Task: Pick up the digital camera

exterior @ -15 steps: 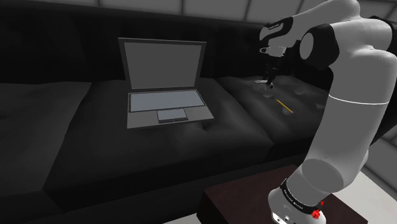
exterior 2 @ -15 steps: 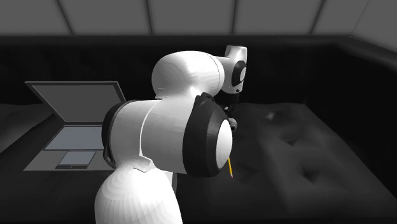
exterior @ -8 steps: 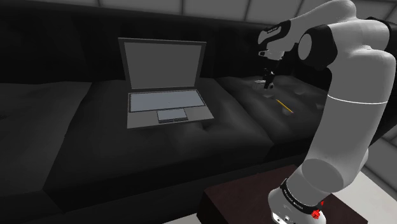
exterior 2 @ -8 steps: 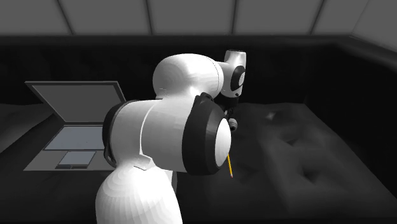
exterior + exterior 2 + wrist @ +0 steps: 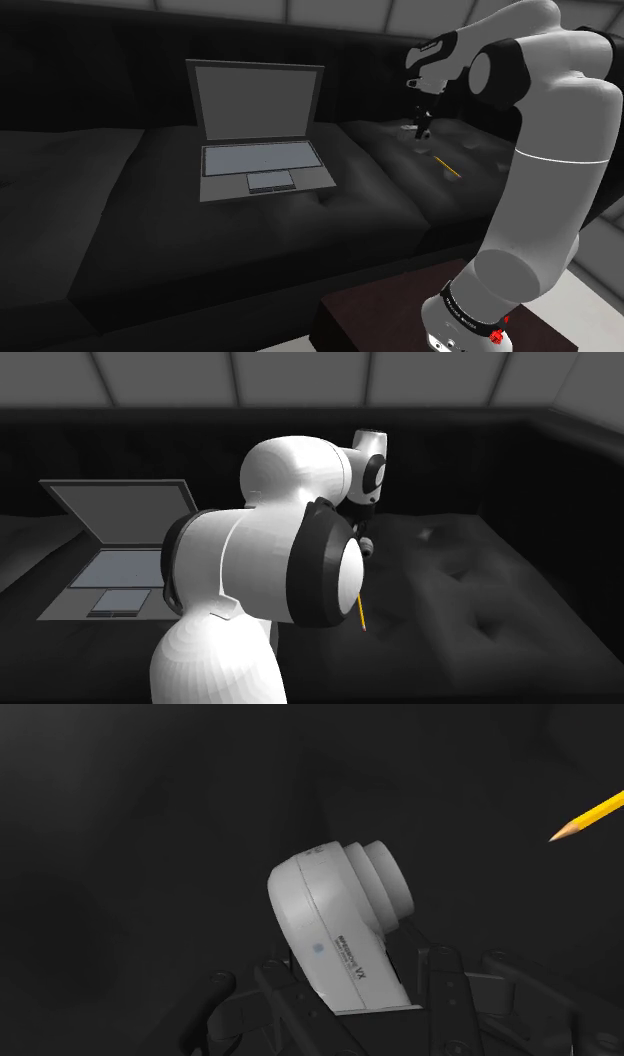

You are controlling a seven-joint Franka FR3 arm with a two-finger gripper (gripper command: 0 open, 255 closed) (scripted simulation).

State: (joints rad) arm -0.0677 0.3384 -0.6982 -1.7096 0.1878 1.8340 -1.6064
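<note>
The digital camera [image 5: 340, 919] is a light grey rounded body with a stubby lens barrel. In the wrist view it sits tilted between my two black fingers [image 5: 283, 996], which clasp its lower end. My gripper [image 5: 365, 996] is shut on it. From the shoulder view, the gripper [image 5: 421, 127] points down over the dark sofa's right-hand cushion [image 5: 470, 175], close above its surface. In the second exterior view the white arm [image 5: 270, 572] hides most of the hand.
A yellow pencil [image 5: 448, 166] lies on the cushion just beside the gripper, and its tip [image 5: 585, 816] shows near the camera. An open grey laptop [image 5: 262, 140] rests on the middle cushion. The dark stand [image 5: 380, 320] is at the lower right.
The fingers have shut on the camera since a second ago, and the hand has tipped and shifted slightly. The fingers visibly moved in the last half second.
</note>
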